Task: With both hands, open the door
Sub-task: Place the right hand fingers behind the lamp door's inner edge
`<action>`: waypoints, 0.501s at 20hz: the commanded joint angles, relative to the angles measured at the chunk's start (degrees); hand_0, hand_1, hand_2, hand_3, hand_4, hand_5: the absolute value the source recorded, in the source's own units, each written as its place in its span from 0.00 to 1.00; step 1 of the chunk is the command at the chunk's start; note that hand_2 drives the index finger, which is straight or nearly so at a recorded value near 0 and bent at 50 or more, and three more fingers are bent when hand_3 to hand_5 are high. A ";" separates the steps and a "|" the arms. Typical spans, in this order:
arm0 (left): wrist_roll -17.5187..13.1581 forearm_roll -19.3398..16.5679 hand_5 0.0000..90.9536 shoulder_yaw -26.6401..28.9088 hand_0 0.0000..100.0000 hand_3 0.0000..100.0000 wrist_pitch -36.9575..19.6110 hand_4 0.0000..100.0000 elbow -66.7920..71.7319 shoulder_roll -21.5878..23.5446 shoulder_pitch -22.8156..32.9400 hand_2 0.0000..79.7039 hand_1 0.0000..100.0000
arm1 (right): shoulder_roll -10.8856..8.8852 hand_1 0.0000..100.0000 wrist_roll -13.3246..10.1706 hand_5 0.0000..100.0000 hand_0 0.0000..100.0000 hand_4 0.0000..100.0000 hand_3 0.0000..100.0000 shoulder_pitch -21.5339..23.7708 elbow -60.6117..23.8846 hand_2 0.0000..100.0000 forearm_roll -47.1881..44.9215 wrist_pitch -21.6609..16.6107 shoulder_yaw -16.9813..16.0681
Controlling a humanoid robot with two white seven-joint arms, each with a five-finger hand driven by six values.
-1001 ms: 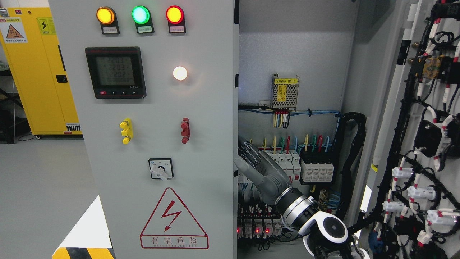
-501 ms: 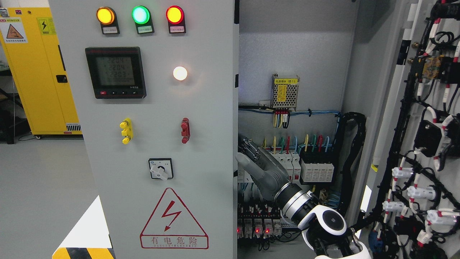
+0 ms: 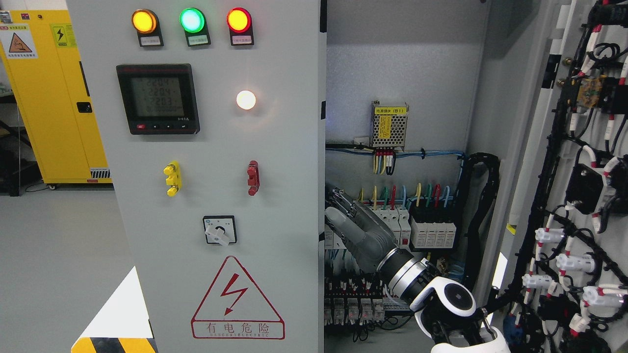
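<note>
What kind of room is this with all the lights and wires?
Probably an electrical room or workshop. A big grey electrical cabinet has colored lamps and a shock warning sign, its inside is full of wires and breakers, and a yellow safety cabinet stands behind.

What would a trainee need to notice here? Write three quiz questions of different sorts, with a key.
1. True or false: the grey robot right hand is gripping the yellow lever handle on the grey cabinet door.
2. Which round lamp sits between the other two in the top row? A orange B green C red
3. Fill in: the right hand reaches toward the door's ____ edge, in front of the white circuit breakers.

Key: 1 false; 2 B, the green round lamp; 3 right.
</note>
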 commanded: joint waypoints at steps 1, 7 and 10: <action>-0.01 0.00 0.00 0.00 0.12 0.00 0.01 0.00 -0.02 1.02 0.00 0.00 0.56 | -0.15 0.50 1.06 0.00 0.00 0.00 0.00 -0.51 1.13 0.04 -0.23 -0.02 -0.67; -0.01 0.00 0.00 0.00 0.12 0.00 0.01 0.00 -0.02 1.11 -0.09 0.00 0.56 | -0.15 0.50 1.15 0.00 0.00 0.00 0.00 -0.51 1.04 0.04 -0.23 -0.02 -0.58; -0.01 0.00 0.00 0.00 0.12 0.00 0.01 0.00 -0.02 1.11 -0.17 0.00 0.56 | -0.15 0.50 1.76 0.00 0.00 0.00 0.00 -0.60 1.04 0.04 -0.14 -0.02 -0.50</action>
